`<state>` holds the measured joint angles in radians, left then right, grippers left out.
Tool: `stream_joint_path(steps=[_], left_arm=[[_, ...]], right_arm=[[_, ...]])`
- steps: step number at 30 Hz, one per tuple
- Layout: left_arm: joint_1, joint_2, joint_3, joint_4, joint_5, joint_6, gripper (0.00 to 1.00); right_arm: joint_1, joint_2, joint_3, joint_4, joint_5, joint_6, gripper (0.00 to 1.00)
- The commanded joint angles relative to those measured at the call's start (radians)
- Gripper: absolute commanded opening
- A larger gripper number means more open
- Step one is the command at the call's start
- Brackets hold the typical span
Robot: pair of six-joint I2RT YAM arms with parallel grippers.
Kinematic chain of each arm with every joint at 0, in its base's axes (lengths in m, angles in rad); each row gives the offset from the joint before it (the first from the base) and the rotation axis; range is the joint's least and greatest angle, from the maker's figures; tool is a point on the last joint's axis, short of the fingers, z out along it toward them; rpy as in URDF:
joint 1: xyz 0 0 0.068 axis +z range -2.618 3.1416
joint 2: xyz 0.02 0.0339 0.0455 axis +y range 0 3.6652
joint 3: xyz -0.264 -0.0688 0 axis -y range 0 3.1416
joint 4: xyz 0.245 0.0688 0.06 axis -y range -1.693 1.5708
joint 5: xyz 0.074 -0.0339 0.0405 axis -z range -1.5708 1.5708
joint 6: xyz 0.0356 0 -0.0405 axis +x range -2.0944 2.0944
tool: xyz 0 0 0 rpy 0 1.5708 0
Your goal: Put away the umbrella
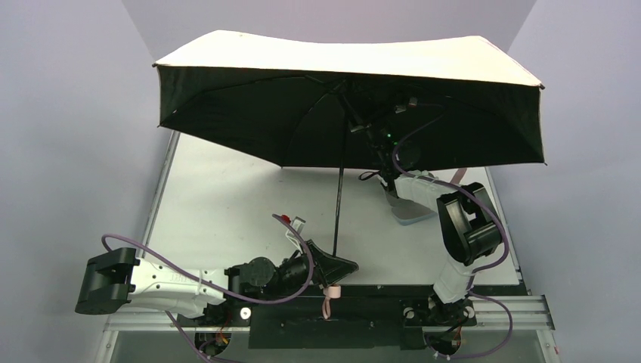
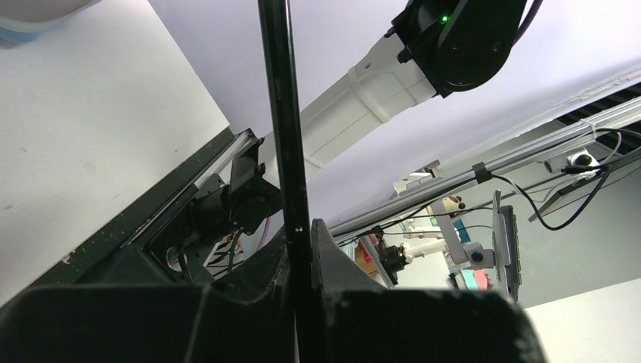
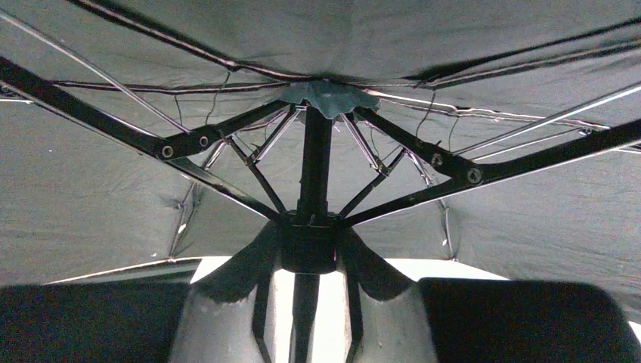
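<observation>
The umbrella [image 1: 332, 64] stands open over the table, pale canopy on top, black underside toward me. Its thin black shaft [image 1: 339, 197] runs down to my left gripper [image 1: 333, 261], which is shut on the shaft just above the small pink handle and strap [image 1: 329, 292]. In the left wrist view the shaft [image 2: 281, 113] passes between the closed fingers of the left gripper [image 2: 301, 246]. My right gripper [image 1: 361, 125] reaches up under the canopy. In the right wrist view the right gripper [image 3: 308, 249] is opening at the black runner [image 3: 308, 240], where the ribs [image 3: 212, 136] meet.
A light blue oblong case [image 1: 412, 215] lies on the white table [image 1: 227, 204] under the right arm, and its edge shows in the left wrist view [image 2: 23, 30]. The canopy spans nearly the whole table width. A black rail [image 1: 363, 306] runs along the near edge.
</observation>
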<state>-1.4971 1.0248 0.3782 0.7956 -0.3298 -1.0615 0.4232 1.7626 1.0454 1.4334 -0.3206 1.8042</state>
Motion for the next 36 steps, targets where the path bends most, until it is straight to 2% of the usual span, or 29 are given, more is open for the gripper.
stream_joint_path(steps=[1,4,7,9,13,19,21,22,23,24,25,27,28,29,31,35,36], left_arm=[[-0.020,-0.015,0.030,0.085,0.070,0.058,0.00],[-0.021,-0.014,0.026,0.087,0.064,0.058,0.00],[-0.021,-0.019,0.025,0.085,0.061,0.058,0.00],[-0.021,-0.023,0.022,0.080,0.057,0.059,0.00],[-0.022,-0.031,0.014,0.079,0.044,0.060,0.00],[-0.022,-0.024,0.017,0.076,0.040,0.062,0.00],[-0.024,-0.017,0.017,0.080,0.041,0.061,0.00],[-0.024,-0.013,0.015,0.082,0.041,0.060,0.00],[-0.026,-0.012,0.015,0.085,0.041,0.059,0.00],[-0.025,-0.008,0.014,0.086,0.041,0.059,0.00],[-0.026,-0.007,0.014,0.087,0.039,0.057,0.00],[-0.027,-0.006,0.011,0.088,0.037,0.056,0.00],[-0.028,-0.006,0.010,0.087,0.035,0.055,0.00],[-0.028,-0.006,0.009,0.087,0.034,0.056,0.00],[-0.028,-0.008,0.007,0.085,0.031,0.057,0.00],[-0.028,-0.007,0.008,0.072,0.026,0.059,0.00],[-0.028,-0.008,0.008,0.068,0.024,0.060,0.00]], right_arm=[[-0.021,-0.041,0.037,0.021,0.068,-0.054,0.00],[-0.021,-0.053,0.044,-0.001,0.030,-0.064,0.00],[-0.022,-0.079,0.054,-0.029,-0.032,-0.092,0.75],[-0.025,-0.118,0.024,-0.045,-0.041,-0.119,0.83],[-0.029,-0.183,-0.059,-0.095,-0.033,-0.159,0.85],[-0.030,-0.202,-0.111,-0.100,-0.003,-0.145,0.85],[-0.029,-0.201,-0.118,-0.101,0.008,-0.141,0.82],[-0.030,-0.201,-0.120,-0.100,0.013,-0.141,0.71],[-0.030,-0.200,-0.123,-0.101,0.014,-0.142,0.65],[-0.030,-0.200,-0.123,-0.104,0.013,-0.145,0.51],[-0.030,-0.201,-0.123,-0.113,0.012,-0.147,0.44],[-0.030,-0.204,-0.128,-0.127,0.009,-0.156,0.19],[-0.031,-0.209,-0.134,-0.133,0.008,-0.164,0.14],[-0.031,-0.213,-0.137,-0.142,0.008,-0.168,0.05],[-0.030,-0.220,-0.142,-0.164,0.006,-0.181,0.00],[-0.029,-0.236,-0.130,-0.197,-0.023,-0.205,0.00],[-0.029,-0.243,-0.118,-0.224,-0.044,-0.217,0.05]])
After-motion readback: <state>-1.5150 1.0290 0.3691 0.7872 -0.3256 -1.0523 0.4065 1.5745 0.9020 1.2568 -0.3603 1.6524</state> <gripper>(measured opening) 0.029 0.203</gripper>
